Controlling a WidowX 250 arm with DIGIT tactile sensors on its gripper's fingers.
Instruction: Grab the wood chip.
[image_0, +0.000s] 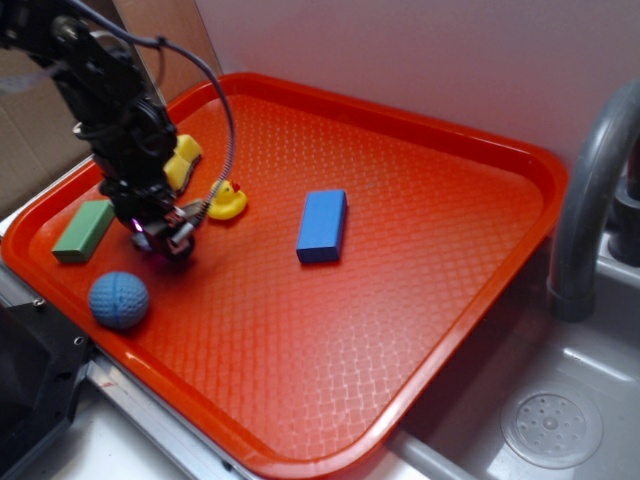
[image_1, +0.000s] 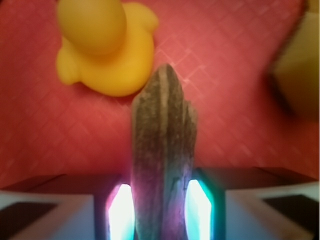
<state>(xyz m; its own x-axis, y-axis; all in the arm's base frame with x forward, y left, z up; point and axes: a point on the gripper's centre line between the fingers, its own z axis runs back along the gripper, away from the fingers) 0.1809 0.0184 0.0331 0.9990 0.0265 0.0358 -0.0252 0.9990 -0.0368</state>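
Near the red tray's (image_0: 420, 130) left rim, the pincer (image_0: 170, 236) is clenching the wood chip (image_1: 162, 150), beside the yellow duck (image_1: 107, 47); open tray is lying rightward.

A big red tray (image_0: 440, 330) with a bumpy top sits in the middle, with a pale wall (image_0: 420, 50) behind it, brown cardboard (image_0: 30, 130) to its left, and a grey sink (image_0: 560, 400) with a curved grey tap (image_0: 585, 200) and a round drain (image_0: 551, 428) to its right.
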